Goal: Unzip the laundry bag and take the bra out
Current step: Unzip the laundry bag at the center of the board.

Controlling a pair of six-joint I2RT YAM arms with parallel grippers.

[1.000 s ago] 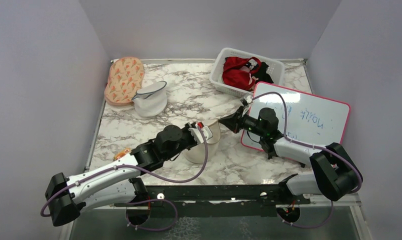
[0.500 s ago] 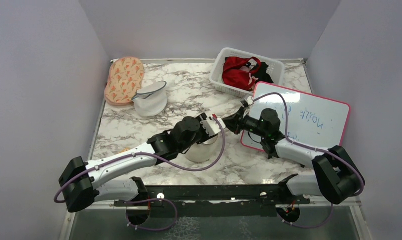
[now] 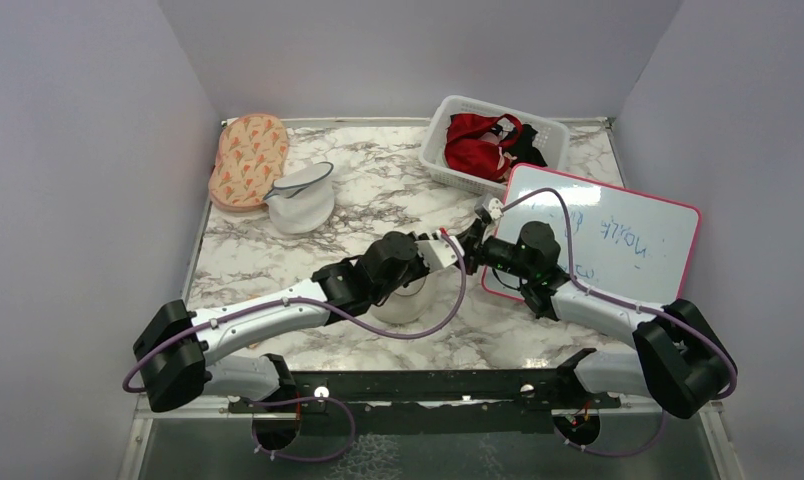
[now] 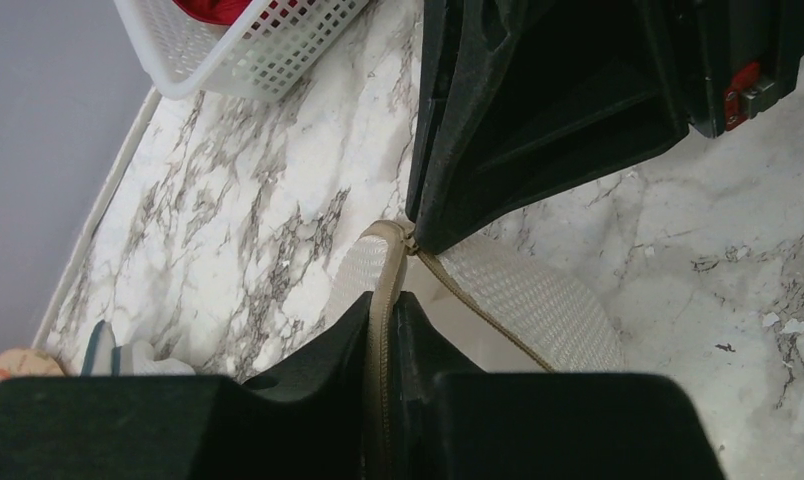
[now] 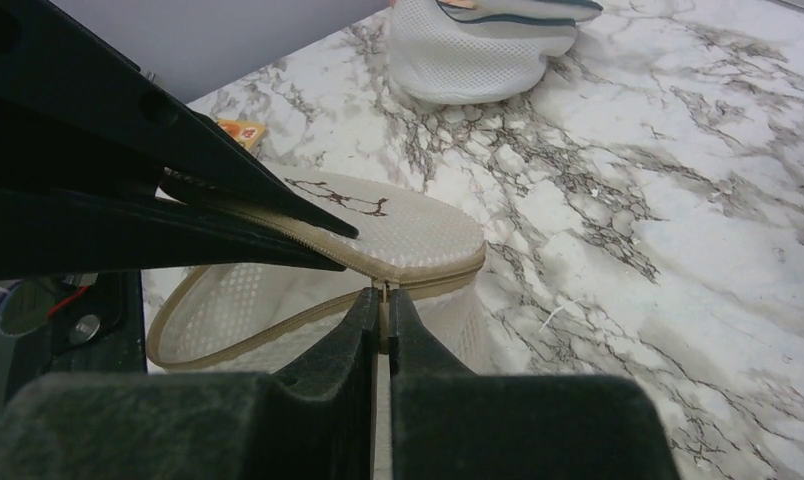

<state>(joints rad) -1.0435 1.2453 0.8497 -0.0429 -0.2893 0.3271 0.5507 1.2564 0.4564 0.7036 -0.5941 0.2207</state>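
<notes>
Pinching the tan zip edge of the cream round mesh laundry bag (image 4: 538, 300), the left gripper (image 4: 383, 305) has its fingers pressed together. The right gripper (image 5: 383, 300) nips the zip at the bag's half-open rim. The bag sits in the middle of the white marble table (image 3: 378, 190), with a pink-edged whiteboard (image 3: 618, 240) just beside it and bare marble behind.

Three zip pouches are on the table (image 3: 368, 170): one cream bag (image 5: 418, 230), one oval orange-patterned pouch (image 3: 248, 160) and one round white-and-grey pouch (image 3: 300, 200). There is one white basket (image 3: 438, 135), with one red garment (image 3: 473, 140) and one dark piece (image 3: 526, 150) in it. There is one whiteboard (image 3: 628, 235) with a pink rim and one small orange card (image 5: 240, 130). There are two arms, one left arm (image 3: 268, 318) and one right arm (image 3: 603, 300). That gives two grippers, the left gripper (image 4: 383, 310) and the right gripper (image 5: 383, 300), each with two fingers.
</notes>
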